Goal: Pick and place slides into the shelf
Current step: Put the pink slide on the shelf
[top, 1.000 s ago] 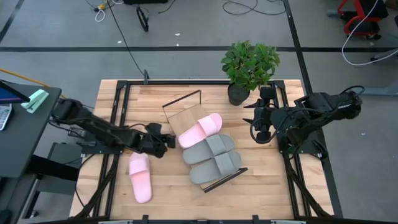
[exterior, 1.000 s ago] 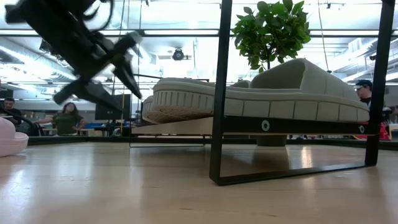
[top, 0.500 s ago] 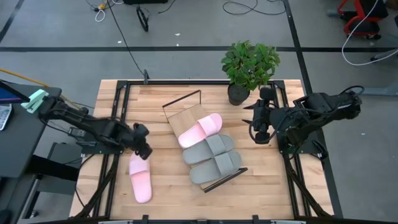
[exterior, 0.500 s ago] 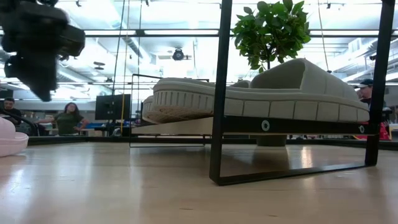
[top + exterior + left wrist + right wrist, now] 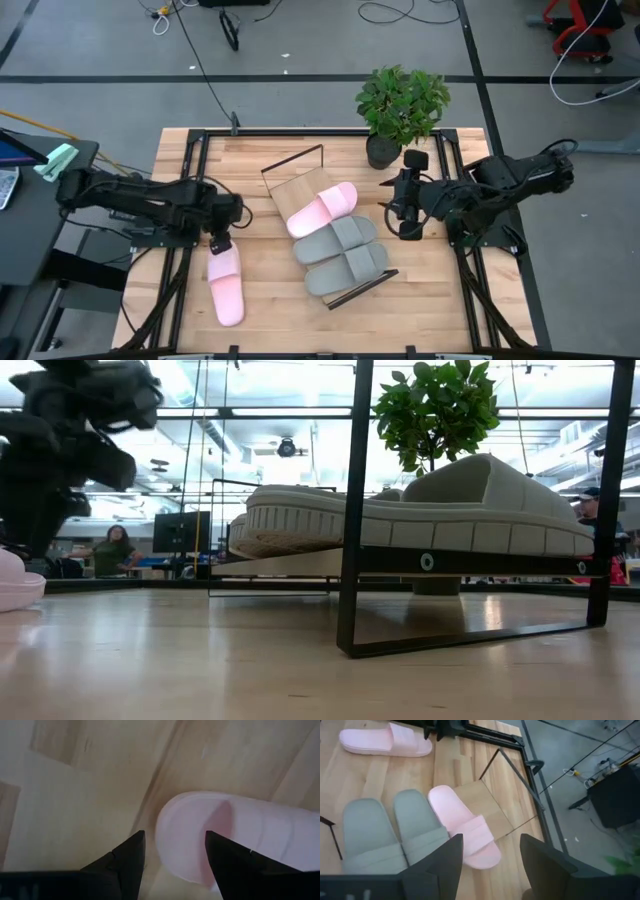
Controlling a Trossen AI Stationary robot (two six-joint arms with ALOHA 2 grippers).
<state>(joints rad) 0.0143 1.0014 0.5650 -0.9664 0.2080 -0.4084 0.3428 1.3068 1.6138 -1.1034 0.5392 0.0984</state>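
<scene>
The wooden table (image 5: 180, 180) carried the shelf (image 5: 300, 185), a light board lying slantwise at its centre with a thin black wire frame (image 5: 292, 160) at the 11 o'clock end and another (image 5: 362, 287) at the 5 o'clock end. A potted plant (image 5: 402, 105) stood at the table's 1 o'clock edge, just beyond the shelf; nothing lay between either arm and the board.

Four slides were counted. Three sat side by side on the shelf: one pink slide (image 5: 322, 209) nearest the 11 o'clock frame, then two grey slides (image 5: 335, 240) (image 5: 347, 268) toward 5 o'clock. The second pink slide (image 5: 225, 285) lay off the shelf on the bare tabletop at about 8 o'clock.

The left arm reached in from 9 o'clock, wrist bent downward, with the left gripper (image 5: 216, 243) directly over the near end of that loose pink slide. In its wrist view the fingers (image 5: 125, 862) were spread apart, straddling the slide's rounded end without touching it.

The right arm came in from 3 o'clock, held level, the right gripper (image 5: 405, 212) hanging near the shelf's 2 o'clock side and pointing toward the board. Its fingers (image 5: 447, 862) stood apart, holding nothing.
</scene>
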